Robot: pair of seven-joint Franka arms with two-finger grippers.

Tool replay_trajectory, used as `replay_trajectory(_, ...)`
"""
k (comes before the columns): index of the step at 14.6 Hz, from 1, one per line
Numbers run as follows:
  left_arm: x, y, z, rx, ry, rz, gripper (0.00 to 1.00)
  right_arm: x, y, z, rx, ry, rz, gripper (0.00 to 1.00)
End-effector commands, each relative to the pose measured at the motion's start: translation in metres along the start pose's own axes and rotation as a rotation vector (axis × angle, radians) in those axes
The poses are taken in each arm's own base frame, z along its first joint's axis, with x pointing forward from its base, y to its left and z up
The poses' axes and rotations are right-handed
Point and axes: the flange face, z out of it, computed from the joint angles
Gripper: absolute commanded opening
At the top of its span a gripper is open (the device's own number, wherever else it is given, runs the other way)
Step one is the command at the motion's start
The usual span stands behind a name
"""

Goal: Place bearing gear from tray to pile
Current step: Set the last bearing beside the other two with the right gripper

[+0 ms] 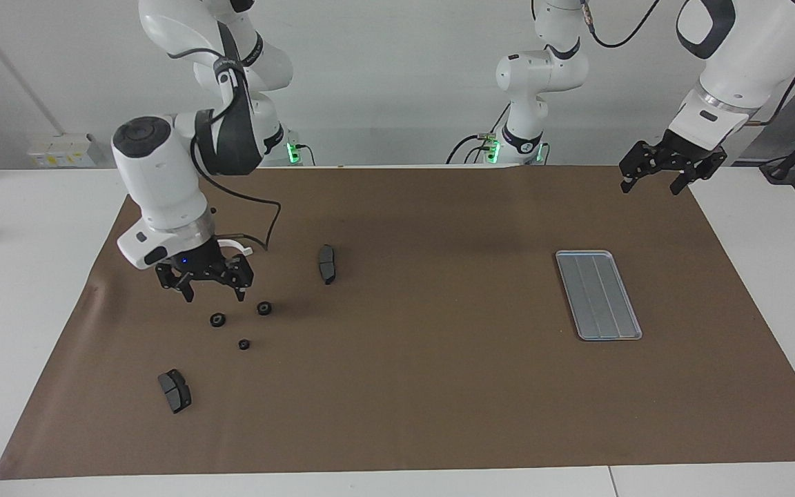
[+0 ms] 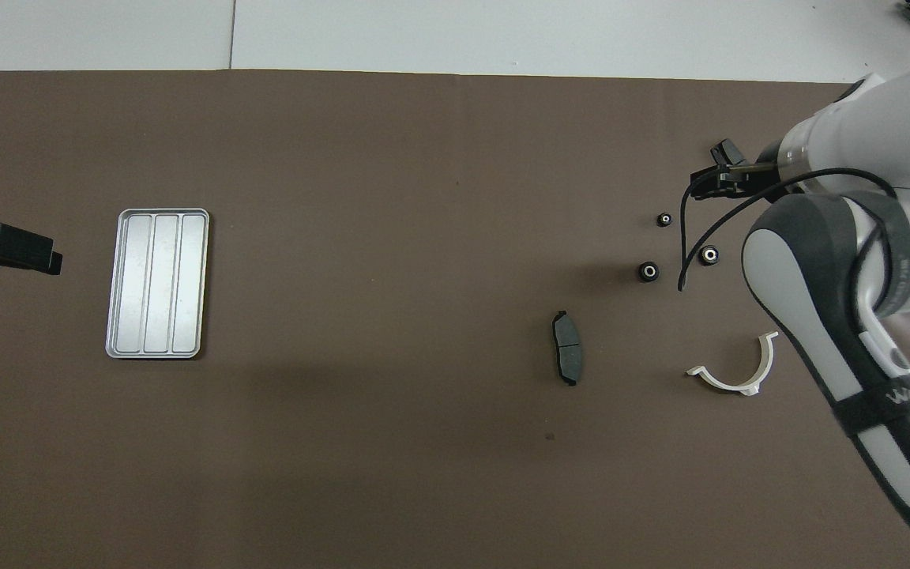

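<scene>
I see my right end effector hanging open, holding nothing, just above three little black gears in the pile. The tray lies bare at the left arm's end of the worktop. My left end effector waits open.

My own right arm hides the second brake pad overhead; the white bracket shows only partly behind my right gripper in the facing view.

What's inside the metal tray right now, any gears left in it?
Nothing: the tray shows only its bare ridged floor in both views, fully uncovered. All three gears lie on the mat by the right tool.
</scene>
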Motion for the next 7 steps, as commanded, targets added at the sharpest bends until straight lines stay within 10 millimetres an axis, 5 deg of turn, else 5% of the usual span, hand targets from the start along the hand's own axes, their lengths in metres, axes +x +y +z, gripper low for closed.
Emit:
replay_trajectory(1, -0.008, -0.003, -0.002, 0.014, -0.001, 0.003, 1.00, -0.024, 0.018, -0.050, -0.004, -0.032, 0.042, 1.00)
replay_trajectory(6, -0.008, -0.003, -0.002, 0.014, -0.001, 0.003, 1.00, -0.061, 0.039, -0.123, 0.003, -0.128, 0.094, 1.00)
replay_trajectory(7, -0.008, -0.002, -0.002, 0.014, -0.001, 0.005, 1.00, -0.062, 0.037, -0.120, 0.004, -0.132, 0.118, 1.00)
